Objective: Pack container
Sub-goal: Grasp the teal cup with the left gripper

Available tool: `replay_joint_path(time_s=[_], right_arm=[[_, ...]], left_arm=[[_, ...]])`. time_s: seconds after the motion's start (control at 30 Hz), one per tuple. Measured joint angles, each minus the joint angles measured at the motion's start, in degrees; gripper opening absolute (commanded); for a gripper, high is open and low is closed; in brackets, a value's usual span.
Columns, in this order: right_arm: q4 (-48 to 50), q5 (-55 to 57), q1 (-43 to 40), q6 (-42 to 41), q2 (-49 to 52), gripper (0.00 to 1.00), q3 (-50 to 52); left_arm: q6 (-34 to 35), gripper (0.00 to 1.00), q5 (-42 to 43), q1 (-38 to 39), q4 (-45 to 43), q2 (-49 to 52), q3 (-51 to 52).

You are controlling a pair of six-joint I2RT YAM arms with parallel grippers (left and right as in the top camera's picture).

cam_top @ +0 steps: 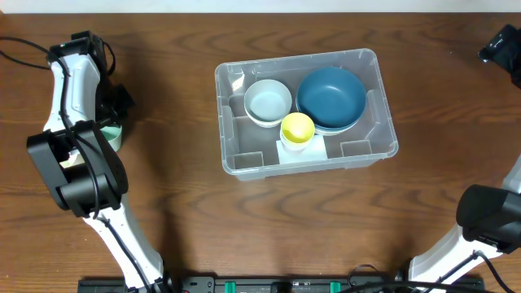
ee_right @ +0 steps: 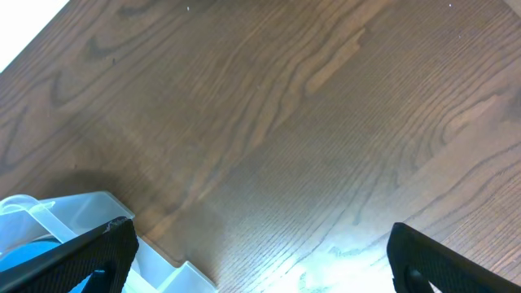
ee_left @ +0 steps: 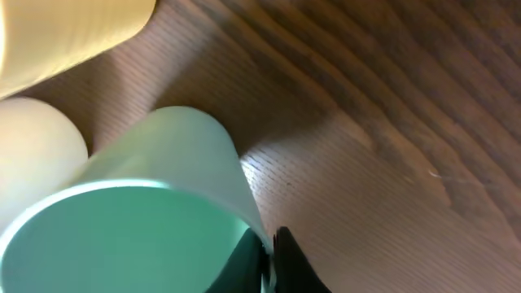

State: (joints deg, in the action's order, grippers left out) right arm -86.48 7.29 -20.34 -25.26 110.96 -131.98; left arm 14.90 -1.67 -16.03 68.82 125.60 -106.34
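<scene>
The clear container [cam_top: 230,122] stands at the table's middle and holds a pale bowl [cam_top: 268,101], a blue bowl [cam_top: 330,96] and a yellow cup [cam_top: 297,128]. At the far left a mint-green cup [cam_top: 113,136] lies half under the left arm. In the left wrist view my left gripper [ee_left: 273,259] is shut on the wall of that green cup [ee_left: 163,163], one finger inside the rim and one outside. My right gripper [ee_right: 260,260] stands wide open over bare wood, with nothing between its fingers; a corner of the container [ee_right: 77,213] shows at its left.
Two cream-coloured cups [ee_left: 37,155] [ee_left: 65,32] lie right beside the green cup. The right arm [cam_top: 503,47] hangs over the table's far right corner. Both arm bases stand at the near edge.
</scene>
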Motion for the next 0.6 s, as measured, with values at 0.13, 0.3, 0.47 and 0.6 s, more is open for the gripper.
replay_joint_path(time_s=[0.13,0.3,0.47,0.6], right_arm=[[0.02,-0.02,0.00,0.00,0.00,0.99,0.00],[0.00,0.00,0.00,0.00,0.00,0.99,0.00],[0.02,-0.02,0.00,0.00,0.00,0.99,0.00],[0.00,-0.02,0.00,0.00,0.00,0.99,0.00]], left_arm=[[-1.53,0.06,2.99,-0.04,0.44,-0.02,0.00],[-6.82,0.06,10.86,0.83,0.57,-0.61,0.00],[-11.65,0.06,16.74,5.81,-0.11,-3.87,0.00],[-14.45,0.06,18.67,11.50,-0.50,-10.58,0.00]])
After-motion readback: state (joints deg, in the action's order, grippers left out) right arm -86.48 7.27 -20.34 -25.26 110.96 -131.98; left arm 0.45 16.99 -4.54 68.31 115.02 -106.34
